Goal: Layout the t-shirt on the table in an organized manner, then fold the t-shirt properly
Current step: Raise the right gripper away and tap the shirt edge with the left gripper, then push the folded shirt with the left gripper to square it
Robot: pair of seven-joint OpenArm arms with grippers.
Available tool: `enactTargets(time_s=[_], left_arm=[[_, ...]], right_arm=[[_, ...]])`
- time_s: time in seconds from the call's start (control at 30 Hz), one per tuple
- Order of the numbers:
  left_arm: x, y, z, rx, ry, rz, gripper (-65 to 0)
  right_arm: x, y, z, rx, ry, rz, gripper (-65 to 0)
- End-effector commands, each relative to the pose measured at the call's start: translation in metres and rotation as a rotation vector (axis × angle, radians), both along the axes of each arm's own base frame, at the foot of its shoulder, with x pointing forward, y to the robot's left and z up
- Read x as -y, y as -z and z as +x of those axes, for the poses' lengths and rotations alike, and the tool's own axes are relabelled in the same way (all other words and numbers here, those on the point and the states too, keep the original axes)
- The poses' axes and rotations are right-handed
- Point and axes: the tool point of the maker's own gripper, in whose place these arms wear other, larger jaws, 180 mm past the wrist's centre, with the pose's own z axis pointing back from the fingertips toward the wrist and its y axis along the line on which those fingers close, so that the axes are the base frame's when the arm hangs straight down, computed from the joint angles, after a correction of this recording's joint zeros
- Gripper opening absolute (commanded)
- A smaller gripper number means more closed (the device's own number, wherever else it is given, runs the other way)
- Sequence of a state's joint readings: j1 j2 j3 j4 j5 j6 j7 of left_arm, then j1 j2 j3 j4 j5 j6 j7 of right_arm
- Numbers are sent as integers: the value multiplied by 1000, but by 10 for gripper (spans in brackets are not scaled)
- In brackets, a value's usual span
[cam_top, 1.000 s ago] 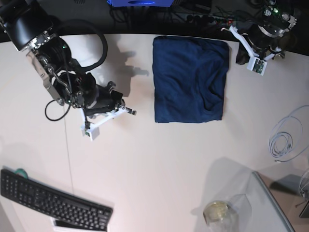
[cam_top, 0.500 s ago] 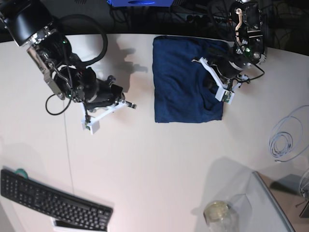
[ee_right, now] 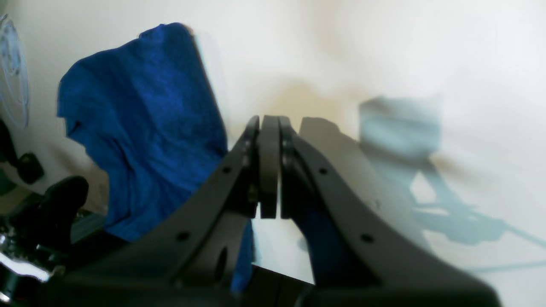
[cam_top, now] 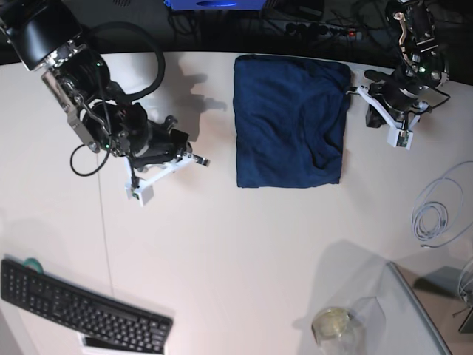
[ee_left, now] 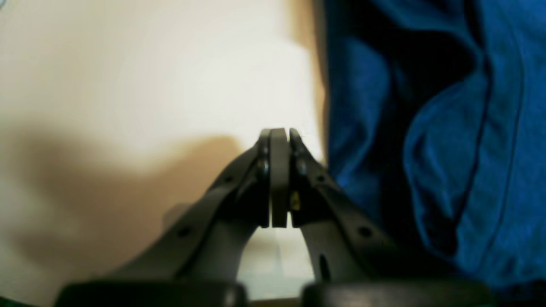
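While the keyboard (cam_top: 81,310) lies farthest from me, I see my left pincer (cam_top: 353,90) has pulled back off the t-shirt (cam_top: 290,122) to hang just beside its near right corner, pressed together on nothing. My right pincer (cam_top: 201,160), also pressed together and empty, has barely moved, apart from the shirt's left edge. I judge the fold not done: an uneven shape at the counter's (cam_top: 244,259) near side. Only the left wrist view is blurred.
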State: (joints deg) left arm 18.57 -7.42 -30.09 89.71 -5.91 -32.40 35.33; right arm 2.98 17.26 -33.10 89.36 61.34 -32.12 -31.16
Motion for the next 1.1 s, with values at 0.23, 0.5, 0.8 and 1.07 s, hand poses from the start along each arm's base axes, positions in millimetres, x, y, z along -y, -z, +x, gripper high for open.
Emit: enactTargets(time_s=[0.23, 0.5, 0.8, 1.07], left_arm=[[23, -57, 0, 149, 63, -8, -650], [39, -73, 6, 226, 36, -143, -474], [33, -15, 2, 118, -64, -292, -3], [47, 24, 2, 38, -44, -401, -3]], right_arm=[[-1, -9, 9, 38, -2, 12, -650], [-1, -9, 9, 35, -4, 13, -650], [-1, -8, 8, 32, -4, 12, -650], [-1, -8, 8, 32, -4, 12, -650]])
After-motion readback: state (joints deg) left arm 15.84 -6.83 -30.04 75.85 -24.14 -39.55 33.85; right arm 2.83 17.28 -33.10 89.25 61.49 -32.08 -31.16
